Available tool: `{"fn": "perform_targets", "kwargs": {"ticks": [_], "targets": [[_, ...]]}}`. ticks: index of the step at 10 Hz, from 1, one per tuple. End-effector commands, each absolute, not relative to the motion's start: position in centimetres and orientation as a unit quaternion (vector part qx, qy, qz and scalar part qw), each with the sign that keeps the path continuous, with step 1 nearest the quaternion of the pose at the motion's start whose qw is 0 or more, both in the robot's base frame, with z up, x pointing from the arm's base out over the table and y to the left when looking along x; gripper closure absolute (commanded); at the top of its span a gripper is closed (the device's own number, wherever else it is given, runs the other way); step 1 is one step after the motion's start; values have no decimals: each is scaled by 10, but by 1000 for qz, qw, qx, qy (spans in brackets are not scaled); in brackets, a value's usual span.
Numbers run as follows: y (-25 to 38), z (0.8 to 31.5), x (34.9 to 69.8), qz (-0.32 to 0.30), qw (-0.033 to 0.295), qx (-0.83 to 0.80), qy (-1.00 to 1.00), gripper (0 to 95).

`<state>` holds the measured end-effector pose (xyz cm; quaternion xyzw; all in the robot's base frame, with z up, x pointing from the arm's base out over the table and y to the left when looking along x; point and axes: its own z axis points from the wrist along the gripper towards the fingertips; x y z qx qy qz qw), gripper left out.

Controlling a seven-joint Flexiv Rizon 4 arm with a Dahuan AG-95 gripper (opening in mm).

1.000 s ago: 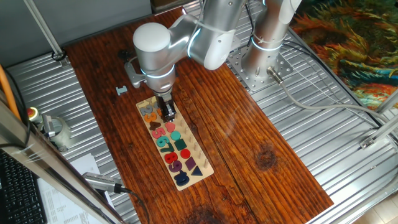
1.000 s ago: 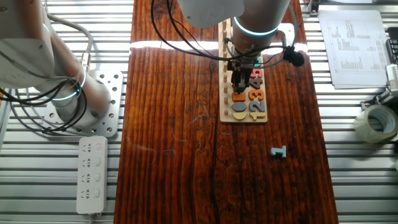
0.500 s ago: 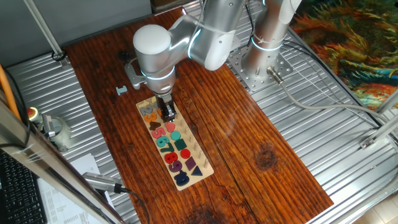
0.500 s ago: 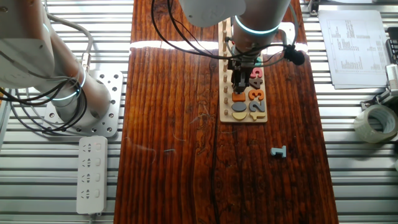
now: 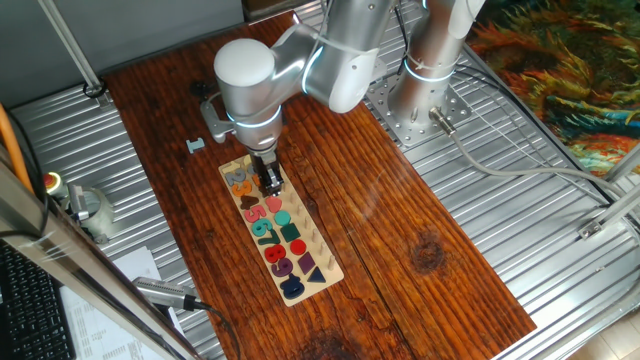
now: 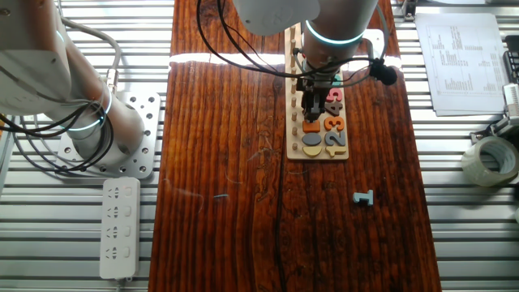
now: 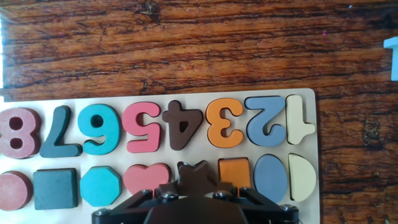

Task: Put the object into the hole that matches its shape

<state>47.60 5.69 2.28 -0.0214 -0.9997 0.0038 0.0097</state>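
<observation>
Brown-looking five-pointed star [image 7: 198, 175] on the board [image 7: 314, 143], between pink heart [image 7: 147, 178] and orange square [image 7: 235, 172], lower points hidden by the gripper [image 7: 194, 198], hole not visible, jaw state impossible to tell, grey-blue piece [image 6: 363, 198] apart on the table [image 6: 227, 162].

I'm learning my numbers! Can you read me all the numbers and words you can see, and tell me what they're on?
"1" cutout, empty: puzzle board.
"2": blue piece.
"3": orange piece.
"4": brown piece.
"5": pink piece.
"6": teal piece.
"7": dark green piece.
"8": dark red piece.
They appear upside down in the hand view.
Printed paper: text too small to read.
</observation>
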Motion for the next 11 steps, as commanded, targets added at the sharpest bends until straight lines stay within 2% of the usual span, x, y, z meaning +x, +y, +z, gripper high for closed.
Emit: {"fn": "perform_targets", "kwargs": {"ticks": [1, 11], "targets": [[57, 22, 476, 4, 9, -24, -1000, 950], [58, 22, 476, -4, 6, -48, -999, 950]]}}
